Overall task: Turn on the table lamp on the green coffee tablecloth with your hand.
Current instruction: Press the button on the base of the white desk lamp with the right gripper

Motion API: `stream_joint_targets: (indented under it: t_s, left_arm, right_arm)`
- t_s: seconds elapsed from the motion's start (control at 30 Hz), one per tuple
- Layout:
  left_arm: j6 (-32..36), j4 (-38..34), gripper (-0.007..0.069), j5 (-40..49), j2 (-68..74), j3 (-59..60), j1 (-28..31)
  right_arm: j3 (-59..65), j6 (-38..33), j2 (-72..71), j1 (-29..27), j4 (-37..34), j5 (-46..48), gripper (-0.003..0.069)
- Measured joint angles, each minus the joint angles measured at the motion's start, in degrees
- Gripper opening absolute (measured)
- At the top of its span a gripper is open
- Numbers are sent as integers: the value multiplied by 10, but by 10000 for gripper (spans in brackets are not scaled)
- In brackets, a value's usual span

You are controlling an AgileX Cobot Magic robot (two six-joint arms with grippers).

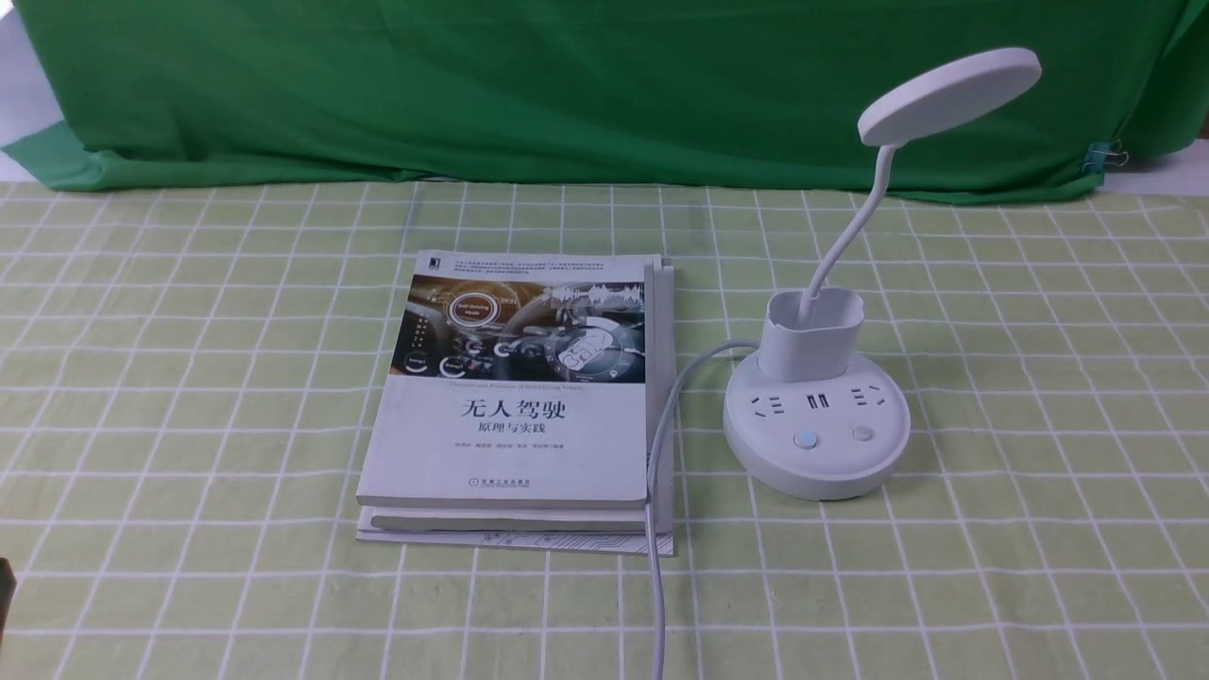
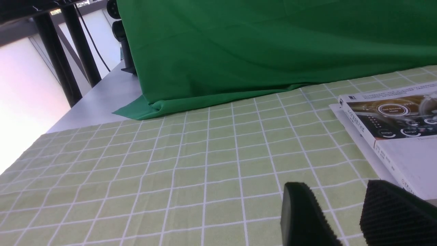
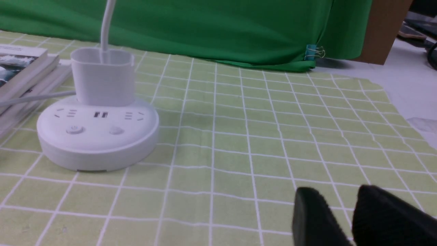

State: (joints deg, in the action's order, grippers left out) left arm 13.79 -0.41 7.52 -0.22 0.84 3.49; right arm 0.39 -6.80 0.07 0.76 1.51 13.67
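The white table lamp stands on the green checked tablecloth [image 1: 992, 378] at the right of the front view. Its round base [image 1: 817, 463] carries sockets and two buttons [image 1: 805, 440], its cup-shaped holder [image 1: 810, 335] sits behind them, and its disc head [image 1: 949, 94] looks unlit. The base [image 3: 97, 143] also shows in the right wrist view. My right gripper [image 3: 339, 191] is open and empty, well above the cloth, well to the base's right. My left gripper [image 2: 336, 186] is open and empty over the cloth beside the books [image 2: 392, 136]. Neither gripper shows in the front view.
A stack of books [image 1: 519, 406] lies left of the lamp. The lamp's white cord [image 1: 658, 472] runs along the books' right side toward the front edge. A dark green backdrop [image 1: 567, 85] hangs behind. A dark sliver [image 1: 5, 586] shows at the front view's left edge.
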Motion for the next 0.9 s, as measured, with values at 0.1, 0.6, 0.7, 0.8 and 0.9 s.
stream_joint_targets:
  t_s: [0.1,0.6,0.7,0.8,0.9]
  left_arm:
    - [0,0,242,0,0,0,0]
    - [0,0,242,1,0,0,0]
    - [0,0,242,0,0,0,0]
    - [0,0,242,0,0,0,0]
    - [0,0,242,0,0,0,0]
  right_arm:
    - [0,0,0,0,0,0,239]
    - [0,0,0,0,0,1,239]
    - [0,4,0,0,-3,-13,239]
    - [0,92,0,0,-48,-72,239]
    - [0,210,0,0,-72,-140,239]
